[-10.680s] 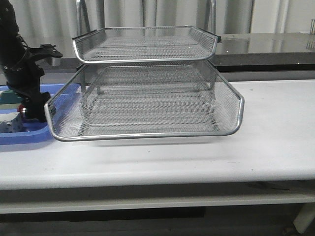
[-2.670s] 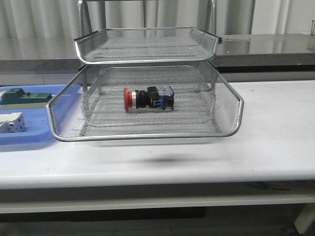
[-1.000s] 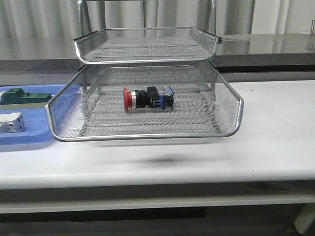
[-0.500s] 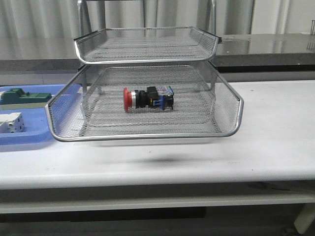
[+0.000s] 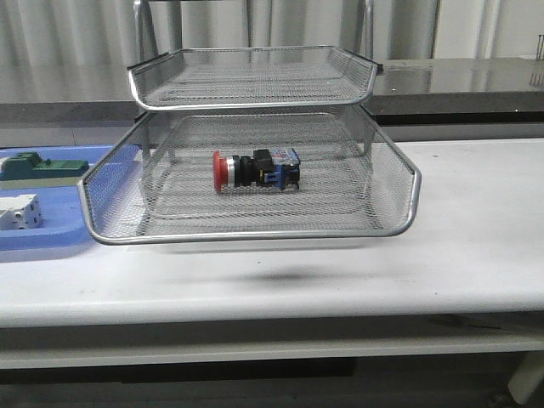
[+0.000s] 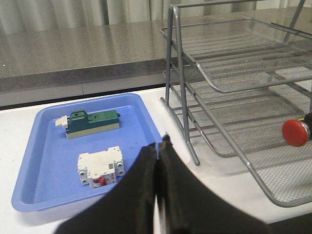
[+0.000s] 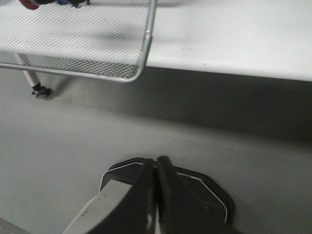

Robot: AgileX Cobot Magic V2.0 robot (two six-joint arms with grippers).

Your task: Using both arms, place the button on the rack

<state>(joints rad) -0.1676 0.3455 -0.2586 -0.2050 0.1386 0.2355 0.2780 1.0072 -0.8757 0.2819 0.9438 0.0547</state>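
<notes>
The button [image 5: 255, 170] lies on its side in the pulled-out middle tray of the silver wire rack [image 5: 399, 223], red cap to the left, blue block to the right. Its red cap also shows in the left wrist view [image 6: 296, 132] and at the edge of the right wrist view [image 7: 30, 4]. My left gripper [image 6: 159, 145] is shut and empty, held back in front of the blue tray and the rack [image 6: 184, 105]. My right gripper [image 7: 156, 160] is shut and empty, above table height in front of the table, over the floor. Neither arm shows in the front view.
A flat blue tray [image 5: 51, 238] sits left of the rack and holds a green-and-grey block [image 5: 44, 167] and a white blocky component [image 5: 19, 211]; both show in the left wrist view, green block [image 6: 92, 123] and white one [image 6: 100, 166]. The table's front edge [image 7: 234, 70] runs past the rack.
Long ago the left arm was at the blue tray and the rack tray was empty. Over the last seconds the button lies still in the middle tray; nothing visibly moves.
</notes>
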